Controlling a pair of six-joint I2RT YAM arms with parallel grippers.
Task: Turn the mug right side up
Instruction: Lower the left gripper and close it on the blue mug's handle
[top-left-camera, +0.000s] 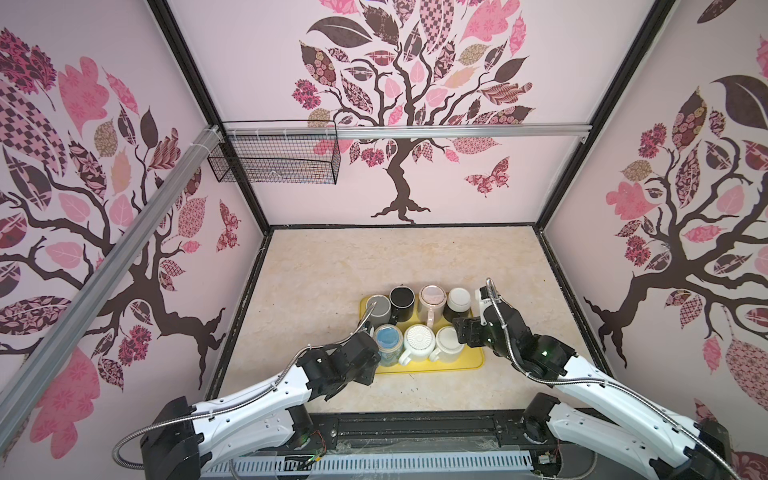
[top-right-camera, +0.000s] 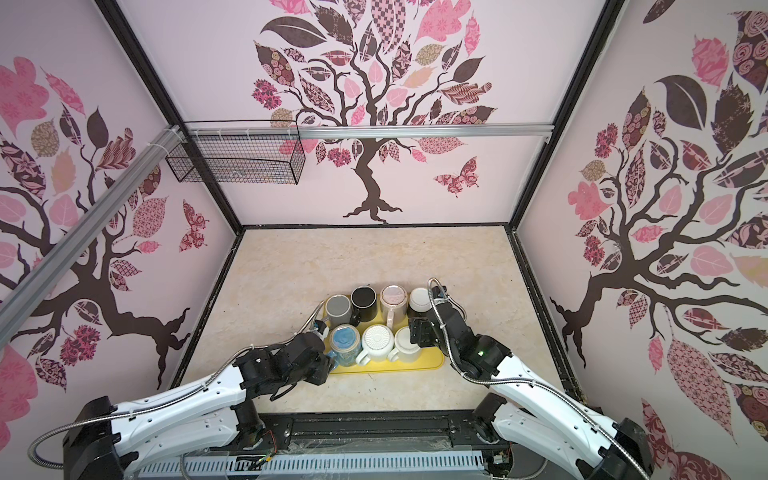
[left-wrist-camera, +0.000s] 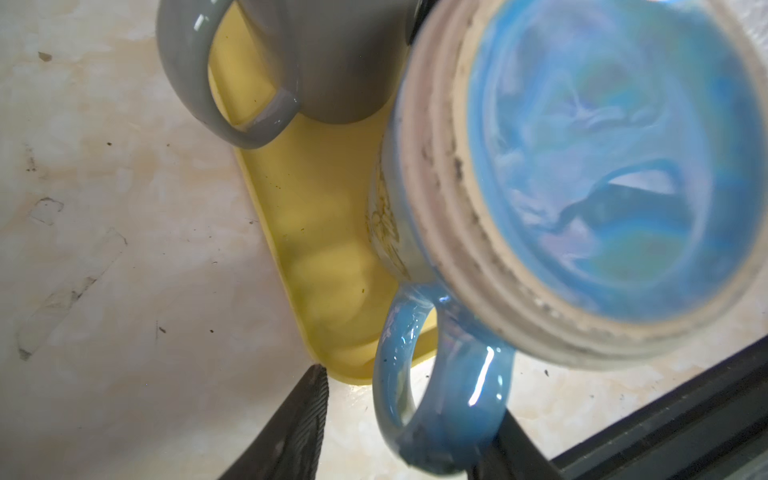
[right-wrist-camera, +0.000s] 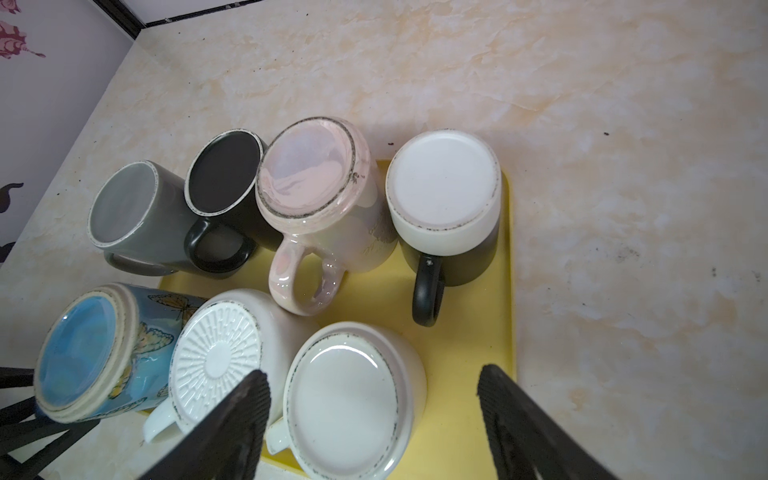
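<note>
Several mugs stand upside down on a yellow tray (top-left-camera: 467, 362). The blue butterfly mug (top-left-camera: 387, 337) (left-wrist-camera: 602, 166) is at the tray's front left corner, its handle (left-wrist-camera: 440, 390) reaching out past the tray's edge. My left gripper (left-wrist-camera: 411, 399) is open astride that handle: one finger rests against the handle, the other finger (left-wrist-camera: 309, 399) stands apart from it. My right gripper (right-wrist-camera: 372, 374) (top-left-camera: 462, 332) hangs open above the plain white mug (right-wrist-camera: 345, 399) (top-left-camera: 449, 343) at the front right, touching nothing.
A ribbed white mug (top-left-camera: 419, 340) stands between those two. The back row holds a grey mug (top-left-camera: 378, 307), a black mug (top-left-camera: 402, 297), a pink mug (top-left-camera: 432, 296) and a dark mug with a white base (top-left-camera: 458, 300). A wire basket (top-left-camera: 276, 156) hangs on the back wall.
</note>
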